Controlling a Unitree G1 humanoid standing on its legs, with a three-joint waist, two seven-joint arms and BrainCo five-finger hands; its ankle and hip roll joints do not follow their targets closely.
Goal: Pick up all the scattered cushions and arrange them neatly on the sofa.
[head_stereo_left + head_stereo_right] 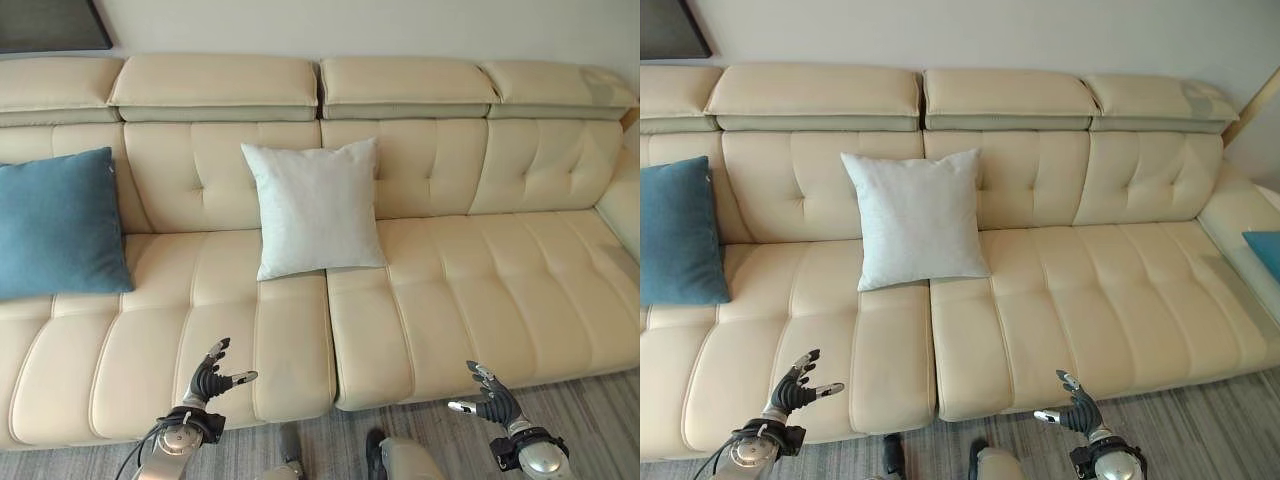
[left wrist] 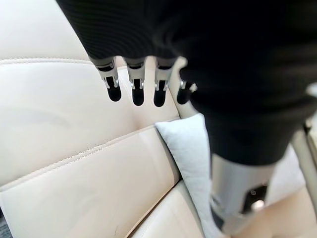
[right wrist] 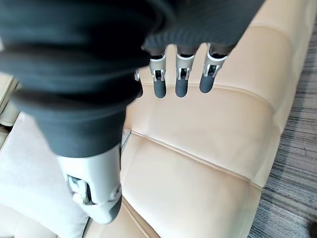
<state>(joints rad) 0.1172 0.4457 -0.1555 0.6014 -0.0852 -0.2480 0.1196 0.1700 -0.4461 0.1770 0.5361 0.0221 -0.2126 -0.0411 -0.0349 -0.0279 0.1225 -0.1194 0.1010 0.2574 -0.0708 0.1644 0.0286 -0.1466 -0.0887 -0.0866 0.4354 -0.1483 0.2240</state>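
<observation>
Left hand: the left hand (image 1: 206, 381) hovers over the front edge of the sofa seat, fingers spread and relaxed, holding nothing.
Right hand: the right hand (image 1: 493, 399) hangs just in front of the seat edge, above the floor (image 1: 590, 410), fingers loose and apart, also with nothing in it.
Sofa: the cream leather sofa (image 1: 470, 290) runs across the whole view; its seat lies directly beyond both hands.
White cushion: the white cushion (image 1: 315, 208) stands upright near the middle of the sofa, leaning on the backrest, its bottom edge on the seat. It is well apart from both hands, farther back and between them, a little closer to the left hand's side.
Blue cushion: the blue cushion (image 1: 57, 222) leans on the backrest at the left end of the sofa, well apart from the left hand.
Second blue cushion: a corner of another blue cushion (image 1: 1265, 250) lies on the sofa's far right part, well away from the right hand.
</observation>
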